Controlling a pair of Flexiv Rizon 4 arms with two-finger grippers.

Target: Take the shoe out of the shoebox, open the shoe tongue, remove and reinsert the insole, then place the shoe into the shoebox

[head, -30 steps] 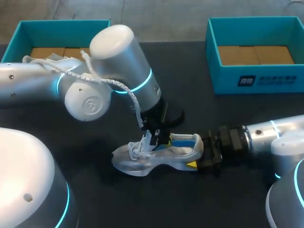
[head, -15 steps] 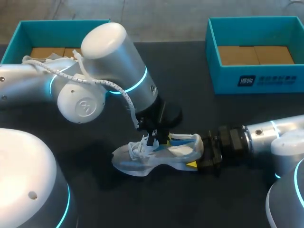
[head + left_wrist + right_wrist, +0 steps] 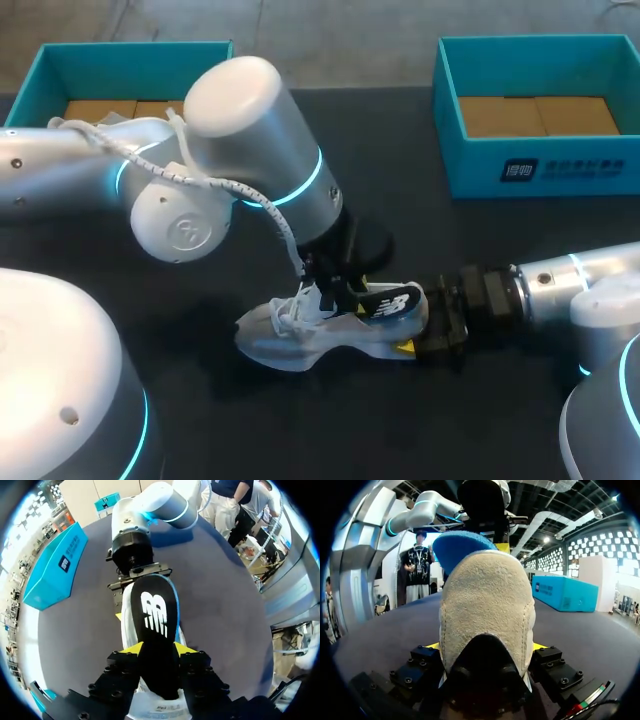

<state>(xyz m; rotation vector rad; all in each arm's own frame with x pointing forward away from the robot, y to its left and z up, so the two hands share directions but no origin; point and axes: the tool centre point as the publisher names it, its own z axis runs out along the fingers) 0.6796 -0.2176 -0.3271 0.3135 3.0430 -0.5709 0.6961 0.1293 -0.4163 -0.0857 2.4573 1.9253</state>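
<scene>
Crosswise, shoe toe leftward, heel in right pincer, insole in left pincer

Table: dark, matte, spans the head view | Left teal box: open-topped, at the table's far left corner, brown cardboard floor | Right teal box: open-topped, far right corner, brown cardboard floor, black label on its near wall | Boxes well apart

Shoe with fuzzy suede heel; insole smooth, matt black.
</scene>
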